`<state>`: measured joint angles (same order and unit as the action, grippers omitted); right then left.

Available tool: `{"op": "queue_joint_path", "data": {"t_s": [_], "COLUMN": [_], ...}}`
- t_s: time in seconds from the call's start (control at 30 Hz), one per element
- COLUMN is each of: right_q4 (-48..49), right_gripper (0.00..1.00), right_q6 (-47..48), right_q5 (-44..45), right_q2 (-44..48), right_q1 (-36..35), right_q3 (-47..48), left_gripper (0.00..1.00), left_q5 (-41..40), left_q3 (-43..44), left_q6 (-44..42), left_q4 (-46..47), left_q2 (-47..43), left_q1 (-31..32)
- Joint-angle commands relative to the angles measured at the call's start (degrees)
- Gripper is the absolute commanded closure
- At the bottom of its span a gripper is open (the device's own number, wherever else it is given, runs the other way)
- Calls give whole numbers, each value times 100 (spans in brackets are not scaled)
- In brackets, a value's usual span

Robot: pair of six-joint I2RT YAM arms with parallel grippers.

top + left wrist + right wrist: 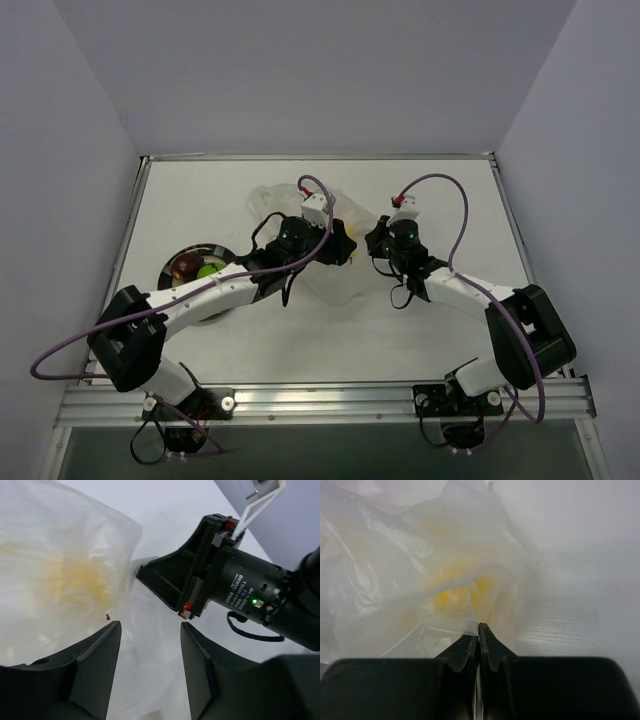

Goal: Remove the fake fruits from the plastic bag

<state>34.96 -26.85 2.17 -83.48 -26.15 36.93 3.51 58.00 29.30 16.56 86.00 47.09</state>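
The clear crinkly plastic bag (332,285) lies at the table's centre between my arms. The yellow fruit shows as a blur through the film in the right wrist view (460,596) and the left wrist view (80,580). My right gripper (478,626) is shut on an edge of the bag film (445,580); it shows from above (371,239). My left gripper (150,626) is open and empty, its jaws over the bag film (150,650), close to the right gripper (165,577); from above it is over the bag (345,246). The green fruit (209,270) and dark red fruit (187,265) lie on the plate.
The round dark-rimmed plate (165,275) sits at the left, partly under my left arm. Table edges and white walls enclose the space. Purple cables loop over both arms.
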Motion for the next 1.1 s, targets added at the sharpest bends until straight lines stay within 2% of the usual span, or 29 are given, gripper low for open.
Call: {"op": "queue_joint_path", "data": {"t_s": [0.0,0.23,0.37,0.63,0.9,0.97,1.0,1.07], "right_q4": [-7,28,20,-349,-359,-315,-253,-209], "right_gripper": [100,100,100,100,100,100,100,100], "right_q6": [101,66,48,66,-39,-83,-101,-118], "right_q5": [187,196,178,512,512,477,451,398], "right_q2": [297,315,464,684,553,439,403,280], "right_q1": [-65,-74,-127,-118,5,5,-4,-13], "right_q3": [-19,-107,-142,60,526,561,570,579], "left_gripper": [52,53,53,54,53,45,30,17], "left_q5": [589,810,196,-622,-693,-554,-518,-360], "left_q3": [-51,1,71,-61,325,519,633,941], "left_q6": [374,428,129,-432,-785,-855,-873,-926], "left_q4": [-170,-670,-1556,-1586,-1269,-1199,-1199,-1076], "left_q2": [-442,-1750,-2034,-1174,-112,170,485,777], "left_q1": [-25,-244,-394,-376,-358,-376,-376,-376]}}
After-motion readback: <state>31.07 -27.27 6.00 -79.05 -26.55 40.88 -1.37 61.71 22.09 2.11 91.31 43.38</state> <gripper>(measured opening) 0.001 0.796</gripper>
